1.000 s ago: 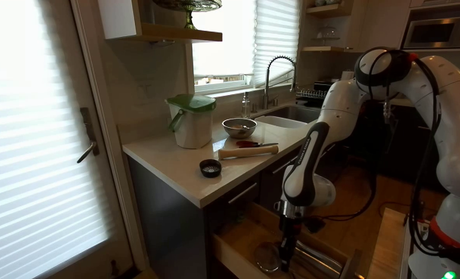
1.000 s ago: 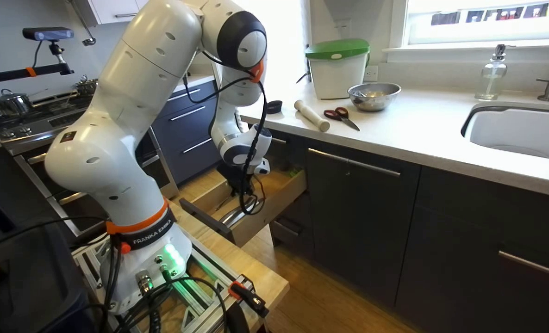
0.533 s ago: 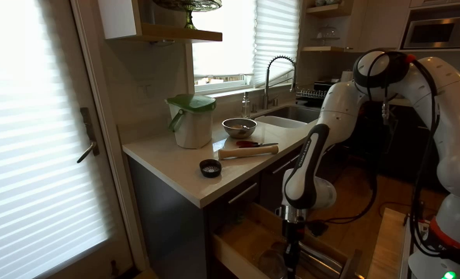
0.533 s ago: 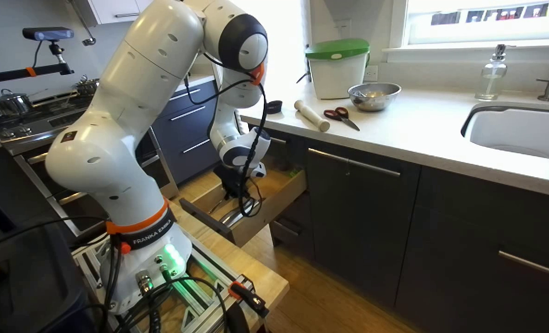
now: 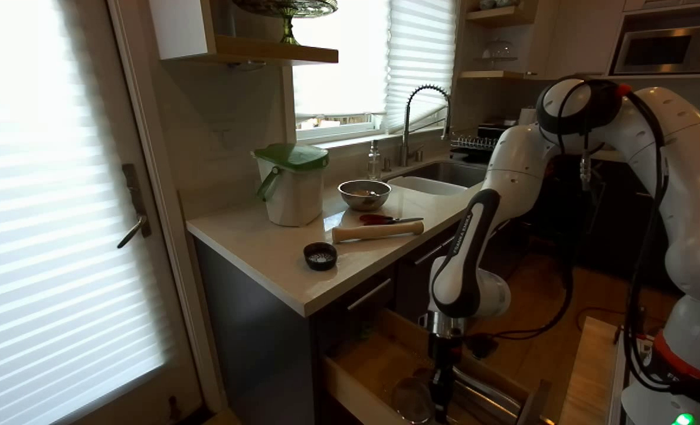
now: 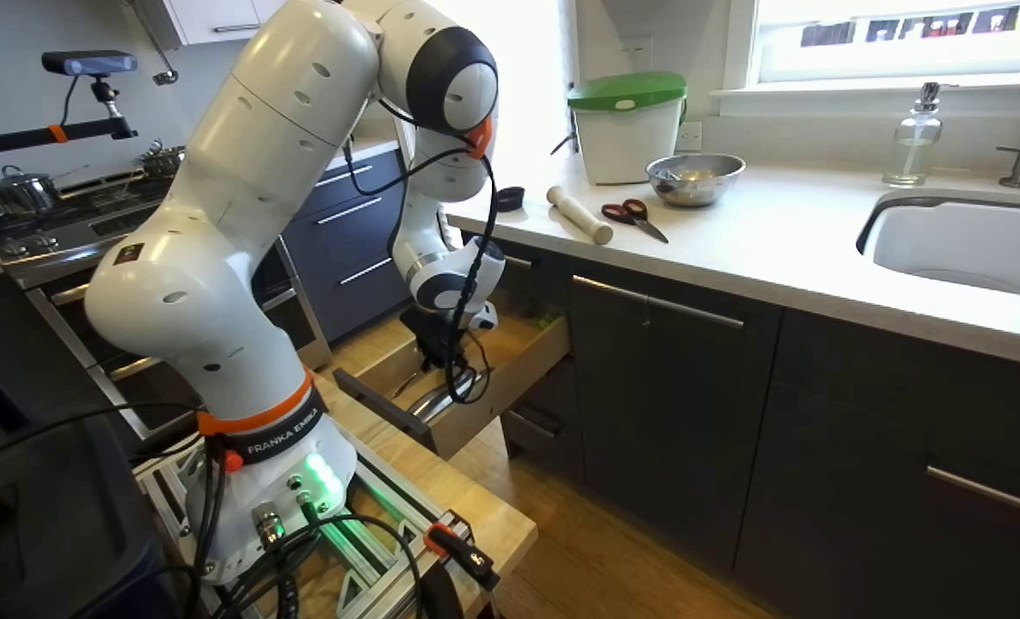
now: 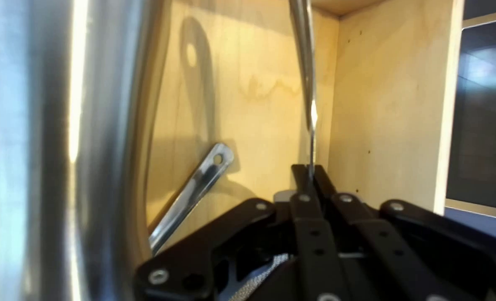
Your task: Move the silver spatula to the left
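Observation:
My gripper [image 7: 313, 172] is shut on a thin silver utensil, taken as the silver spatula [image 7: 308, 79]. It is seen edge-on in the wrist view, rising from the fingertips to the top edge; its head is hidden. A handle shadow with a hole falls on the drawer floor. The gripper reaches down into the open wooden drawer [image 5: 350, 392] in both exterior views, where it also shows here [image 5: 441, 401] and here [image 6: 433, 357]. A thin handle [image 6: 404, 384] pokes out beside it towards the drawer front.
A large shiny metal object [image 7: 97, 125] lies along one drawer side, also in an exterior view [image 5: 488, 394]. A loose silver handle with a hole [image 7: 189, 194] lies near it. A round strainer [image 5: 412, 401] sits beside the gripper. The drawer wall [image 7: 382, 104] stands close by.
My gripper has shifted slightly towards the drawer front, then a little back. The thin handle moved with it, and the round strainer also shifted slightly.

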Robot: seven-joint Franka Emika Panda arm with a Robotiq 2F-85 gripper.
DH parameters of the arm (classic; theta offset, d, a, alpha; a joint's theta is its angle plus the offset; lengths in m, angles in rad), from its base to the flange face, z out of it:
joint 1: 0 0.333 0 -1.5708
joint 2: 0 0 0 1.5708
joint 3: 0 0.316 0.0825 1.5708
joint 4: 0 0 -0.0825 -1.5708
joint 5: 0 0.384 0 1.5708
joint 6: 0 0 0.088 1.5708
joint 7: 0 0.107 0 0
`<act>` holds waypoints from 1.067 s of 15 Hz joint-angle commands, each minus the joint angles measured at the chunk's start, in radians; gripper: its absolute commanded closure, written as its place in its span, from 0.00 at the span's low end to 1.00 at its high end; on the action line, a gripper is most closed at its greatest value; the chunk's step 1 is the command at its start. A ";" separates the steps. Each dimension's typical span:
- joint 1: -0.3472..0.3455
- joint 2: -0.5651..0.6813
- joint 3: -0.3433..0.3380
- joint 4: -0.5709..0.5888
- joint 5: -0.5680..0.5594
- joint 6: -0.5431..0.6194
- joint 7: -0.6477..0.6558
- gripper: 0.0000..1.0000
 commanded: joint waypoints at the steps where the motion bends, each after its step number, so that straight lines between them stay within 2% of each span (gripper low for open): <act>1: 0.023 0.003 -0.035 0.007 -0.005 0.056 0.053 0.99; 7: 0.028 -0.003 -0.063 -0.004 -0.019 0.163 0.128 0.99; 12: 0.038 -0.023 -0.075 -0.023 -0.032 0.200 0.183 0.99; 16: 0.108 -0.081 -0.111 -0.055 -0.021 0.206 0.254 0.99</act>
